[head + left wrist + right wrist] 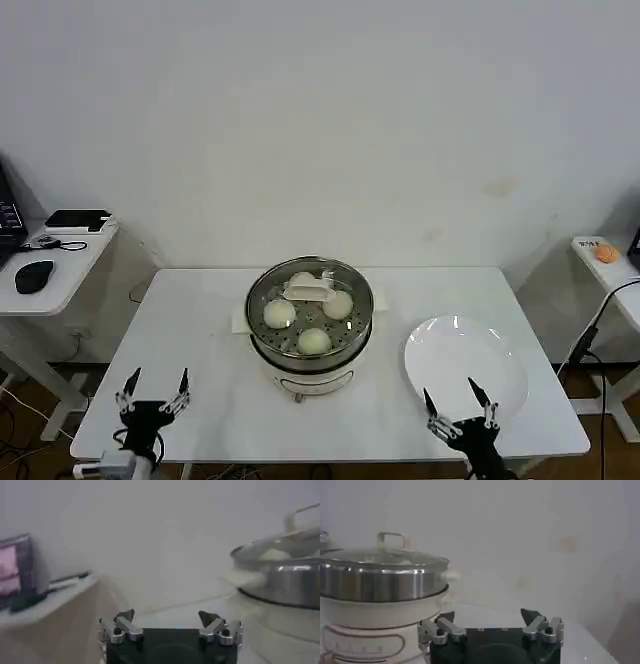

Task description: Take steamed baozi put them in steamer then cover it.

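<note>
Four baozi (314, 341) under cover (310, 293)

Even, bright overhead lighting in the head view; faint shadow beneath the steamer (309, 340), small glare on the white plate (466, 365). Both wrist views are hazy and soft, the cover (382, 557) washed out, backgrounds unfocused.

The steamer (282, 582) was cut off by the left wrist view's edge and blurred. The cover's handle (308, 291) partly hid the far baozi (303, 280).
</note>
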`<action>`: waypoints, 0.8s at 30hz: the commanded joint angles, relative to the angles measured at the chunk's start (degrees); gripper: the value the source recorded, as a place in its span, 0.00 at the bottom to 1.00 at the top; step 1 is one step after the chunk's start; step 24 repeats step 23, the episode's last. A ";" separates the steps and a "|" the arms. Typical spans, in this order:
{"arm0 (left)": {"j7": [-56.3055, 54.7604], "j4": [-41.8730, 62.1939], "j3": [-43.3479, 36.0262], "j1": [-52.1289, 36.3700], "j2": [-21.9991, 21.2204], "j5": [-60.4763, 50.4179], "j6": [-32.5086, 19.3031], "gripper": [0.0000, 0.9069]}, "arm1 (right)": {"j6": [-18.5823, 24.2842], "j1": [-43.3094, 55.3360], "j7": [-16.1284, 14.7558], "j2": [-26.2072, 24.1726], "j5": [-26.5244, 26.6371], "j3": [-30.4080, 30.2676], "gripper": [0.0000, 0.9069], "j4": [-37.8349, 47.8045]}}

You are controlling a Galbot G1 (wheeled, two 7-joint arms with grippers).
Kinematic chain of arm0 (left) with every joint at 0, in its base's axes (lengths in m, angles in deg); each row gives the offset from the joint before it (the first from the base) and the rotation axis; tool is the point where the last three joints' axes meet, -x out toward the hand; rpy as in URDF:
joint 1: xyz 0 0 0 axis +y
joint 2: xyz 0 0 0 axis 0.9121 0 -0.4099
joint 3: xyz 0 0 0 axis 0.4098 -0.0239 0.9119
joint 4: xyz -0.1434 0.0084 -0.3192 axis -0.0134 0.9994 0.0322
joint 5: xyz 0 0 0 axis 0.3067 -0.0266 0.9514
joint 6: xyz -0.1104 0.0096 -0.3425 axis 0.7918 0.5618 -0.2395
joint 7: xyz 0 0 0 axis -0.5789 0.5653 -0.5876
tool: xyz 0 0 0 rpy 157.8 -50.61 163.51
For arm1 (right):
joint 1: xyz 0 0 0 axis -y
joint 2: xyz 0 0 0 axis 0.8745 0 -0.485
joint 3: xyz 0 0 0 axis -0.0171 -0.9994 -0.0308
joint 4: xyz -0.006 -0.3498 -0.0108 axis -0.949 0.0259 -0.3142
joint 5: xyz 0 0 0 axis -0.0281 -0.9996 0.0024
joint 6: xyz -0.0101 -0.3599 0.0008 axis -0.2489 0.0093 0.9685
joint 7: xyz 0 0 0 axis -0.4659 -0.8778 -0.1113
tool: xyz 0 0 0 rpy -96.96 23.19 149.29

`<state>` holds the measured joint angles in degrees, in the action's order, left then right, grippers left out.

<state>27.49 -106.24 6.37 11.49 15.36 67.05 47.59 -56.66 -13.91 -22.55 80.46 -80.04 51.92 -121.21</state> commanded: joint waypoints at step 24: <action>0.17 0.22 0.58 6.69 -2.41 3.67 -2.61 1.00 | -7.78 -4.11 2.58 -5.23 3.25 -2.31 1.00 -2.63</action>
